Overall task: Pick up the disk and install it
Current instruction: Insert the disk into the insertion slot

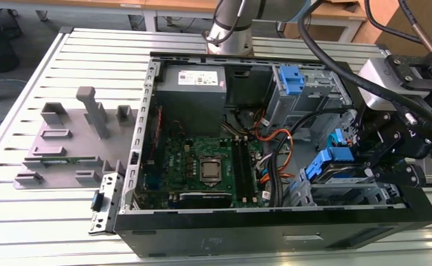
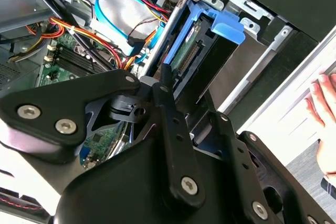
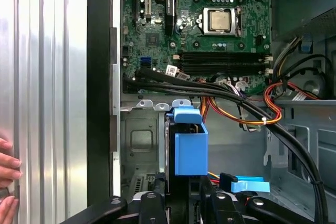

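The disk [image 1: 333, 166], a drive in a blue plastic carrier, stands on edge at the exterior view's right, inside the open computer case over the silver drive bay [image 1: 352, 195]. My gripper [image 1: 355, 165] is shut on it from the right. In the first wrist view the disk's blue carrier [image 3: 189, 148] rises between my two black fingers [image 3: 150, 207], and my gripper [image 3: 184, 205] grips it low down. In the second wrist view the disk [image 2: 193, 51] shows its green circuit board and blue tab beyond my gripper [image 2: 191, 111].
A motherboard [image 1: 201, 166] fills the case floor, with orange and black cables [image 3: 247, 111] beside the bay. A grey power-supply box [image 1: 193, 83] and a lone blue latch [image 1: 293, 82] sit at the back. A person's hand [image 3: 7, 177] rests on the table beside the case. A grey fixture [image 1: 67, 138] lies on the table.
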